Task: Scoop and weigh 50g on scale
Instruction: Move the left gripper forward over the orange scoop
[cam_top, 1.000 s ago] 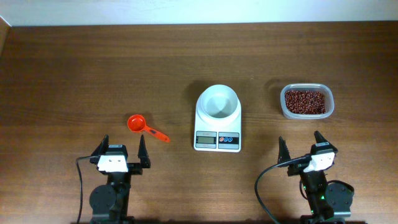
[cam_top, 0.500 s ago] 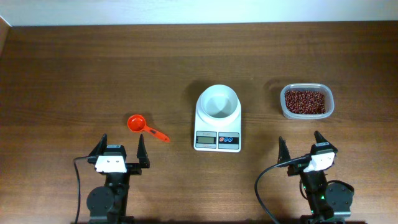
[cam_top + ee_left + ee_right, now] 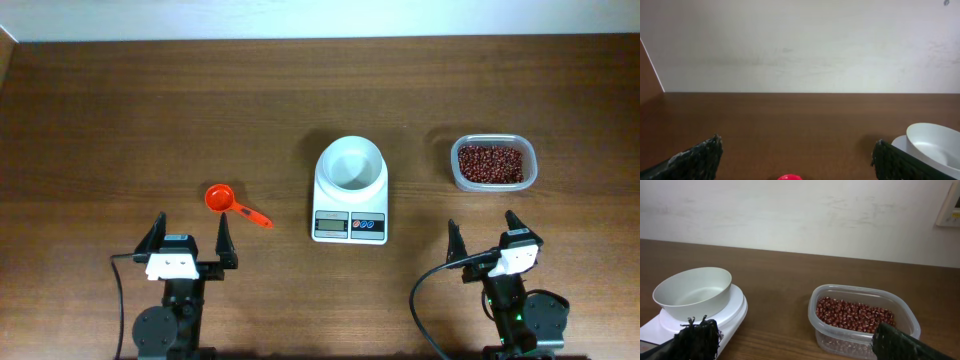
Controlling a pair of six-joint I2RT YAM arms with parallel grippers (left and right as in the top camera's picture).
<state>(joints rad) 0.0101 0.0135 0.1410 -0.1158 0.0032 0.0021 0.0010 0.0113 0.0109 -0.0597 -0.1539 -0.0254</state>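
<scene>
Jaws on both arms gape wide and empty; the left pair should pinch the orange scoop (image 3: 222, 198) by its handle, cup level. Beans (image 3: 490, 163) sit in the tub (image 3: 454, 166) right of the scale (image 3: 350, 202), mid-table

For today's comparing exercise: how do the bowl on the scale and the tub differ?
The bowl is round and opaque white; the tub is rectangular and clear. The bowl is empty; the tub holds beans. The bowl sits on the scale; the tub on the table. Both stand upright, uncovered.
</scene>
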